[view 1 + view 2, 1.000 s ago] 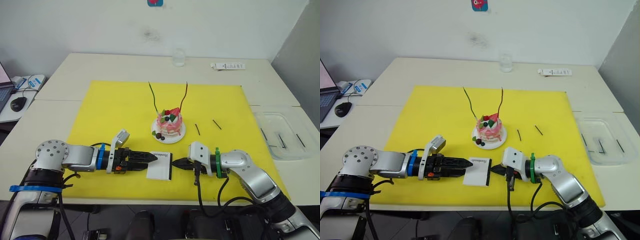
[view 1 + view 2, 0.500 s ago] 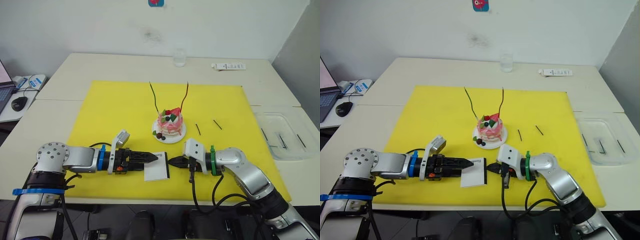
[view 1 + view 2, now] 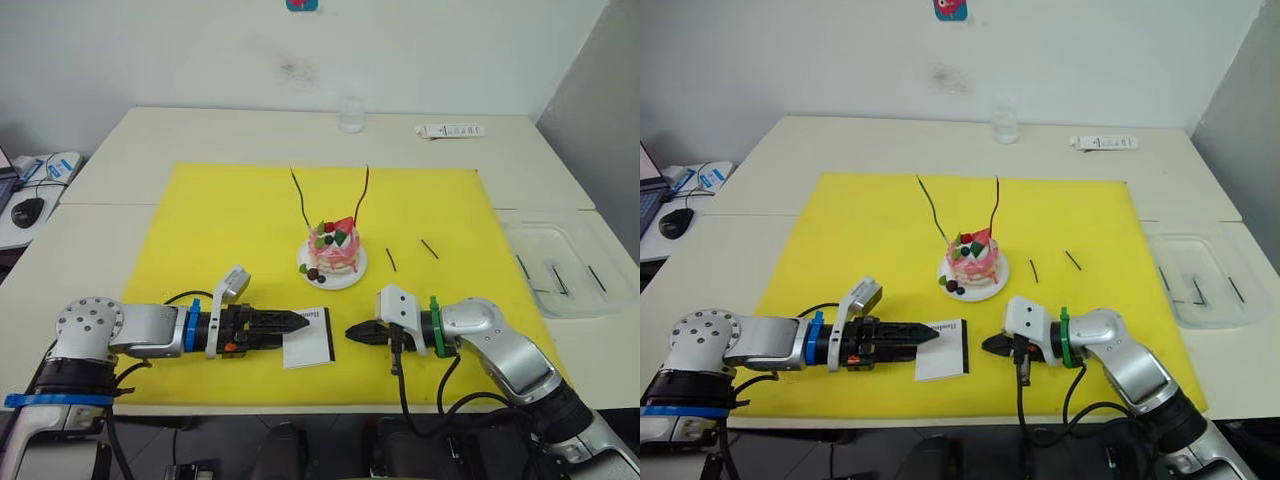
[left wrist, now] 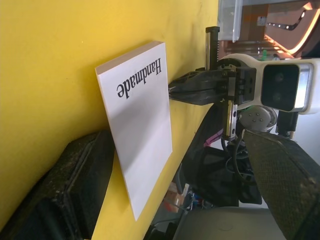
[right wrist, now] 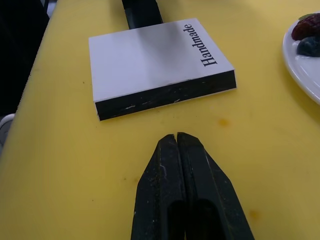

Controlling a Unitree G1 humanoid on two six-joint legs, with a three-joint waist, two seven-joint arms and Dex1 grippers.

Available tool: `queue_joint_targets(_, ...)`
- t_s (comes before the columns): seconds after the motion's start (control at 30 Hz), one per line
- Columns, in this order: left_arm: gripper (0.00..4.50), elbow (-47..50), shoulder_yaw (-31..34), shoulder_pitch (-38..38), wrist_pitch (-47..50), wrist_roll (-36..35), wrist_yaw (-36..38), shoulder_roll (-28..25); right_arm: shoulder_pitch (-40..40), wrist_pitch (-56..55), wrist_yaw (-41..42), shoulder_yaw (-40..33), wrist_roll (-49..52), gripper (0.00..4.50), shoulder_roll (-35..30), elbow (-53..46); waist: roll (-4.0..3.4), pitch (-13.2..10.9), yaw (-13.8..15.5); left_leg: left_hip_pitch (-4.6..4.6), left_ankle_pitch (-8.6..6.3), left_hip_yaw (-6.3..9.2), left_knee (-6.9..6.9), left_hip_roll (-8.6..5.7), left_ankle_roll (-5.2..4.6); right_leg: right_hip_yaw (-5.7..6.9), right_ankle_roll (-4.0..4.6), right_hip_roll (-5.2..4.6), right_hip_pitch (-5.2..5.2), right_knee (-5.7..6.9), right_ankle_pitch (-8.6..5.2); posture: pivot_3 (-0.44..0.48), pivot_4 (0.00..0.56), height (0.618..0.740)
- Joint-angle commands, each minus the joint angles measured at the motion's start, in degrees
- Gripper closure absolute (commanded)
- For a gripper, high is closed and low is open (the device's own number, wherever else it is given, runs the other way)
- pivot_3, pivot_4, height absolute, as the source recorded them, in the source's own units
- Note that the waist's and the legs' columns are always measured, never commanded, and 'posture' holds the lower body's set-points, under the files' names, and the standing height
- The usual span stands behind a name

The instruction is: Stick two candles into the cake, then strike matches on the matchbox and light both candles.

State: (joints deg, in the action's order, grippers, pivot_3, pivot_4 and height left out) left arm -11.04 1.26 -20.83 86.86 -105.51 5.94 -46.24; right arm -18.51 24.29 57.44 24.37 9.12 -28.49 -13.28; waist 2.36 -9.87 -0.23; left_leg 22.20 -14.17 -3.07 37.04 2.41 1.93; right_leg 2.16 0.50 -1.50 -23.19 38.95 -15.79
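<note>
Lying flat near the bench's front edge, matchbox, left gripper spread and touching its left edge; right gripper pressed together just beside its black strip; candles standing in cake mid-bench

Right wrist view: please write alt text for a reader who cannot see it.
The right gripper, fingers pressed together with nothing visible between them, points at the black striking edge of a white matchbox printed "Handmade", lying flat on a yellow mat a short gap ahead. A black finger of the left gripper meets the box's far side, and a white plate's rim shows beside it.
</note>
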Motion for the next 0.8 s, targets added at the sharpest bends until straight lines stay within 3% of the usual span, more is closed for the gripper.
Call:
queue_joint_targets(0.03,0.00,0.85,-3.97,1.25,-0.31,-1.54,-2.00,-0.54,-0.45,-0.67,0.92,2.07,0.10,4.47,1.56,1.21,0.00,0.00,0.00,-0.01,0.00,0.00,-0.01,0.01,0.00,0.01,0.01,0.01,0.00,0.00,0.00,0.000,0.150,0.740)
queue_joint_targets(0.8,0.00,3.71,-8.26,2.44,-6.31,-7.49,-4.36,-3.01,-4.28,-1.14,2.91,3.11,0.14,4.47,6.23,5.67,-0.01,0.01,0.05,-0.08,0.00,-0.06,-0.01,0.01,0.00,-0.03,0.01,0.01,0.02,0.00,-0.01,0.000,0.150,0.740)
